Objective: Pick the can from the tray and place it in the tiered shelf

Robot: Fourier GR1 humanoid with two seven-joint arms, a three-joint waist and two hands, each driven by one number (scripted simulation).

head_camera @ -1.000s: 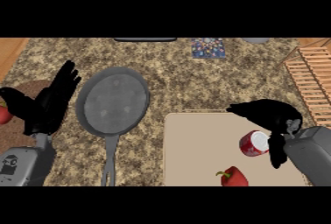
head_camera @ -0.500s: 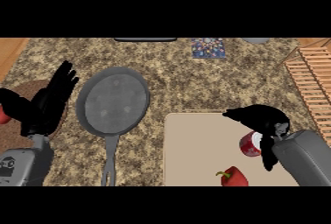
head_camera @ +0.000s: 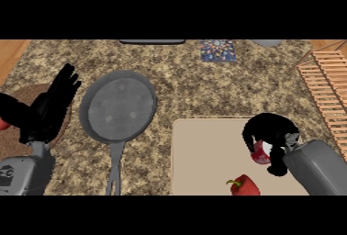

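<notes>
Nearest, a red bell pepper (head_camera: 244, 185) lies on the beige tray (head_camera: 203, 156), just beside our working hand. Our right hand (head_camera: 271, 133) is curled over the red-and-white can (head_camera: 261, 153), fingers wrapped down round it, thumb on the near side; the can sits on the tray's right part, mostly hidden. We judge the grasp step is in hand. To do it well, we should lift straight up before swinging right, clear of the pepper, and keep the can upright. Left, our left hand (head_camera: 51, 112) rests open, fingers up, beside the grey frying pan (head_camera: 119, 108). Farther right, the wooden tiered shelf (head_camera: 328, 92) waits, well apart from the can.
</notes>
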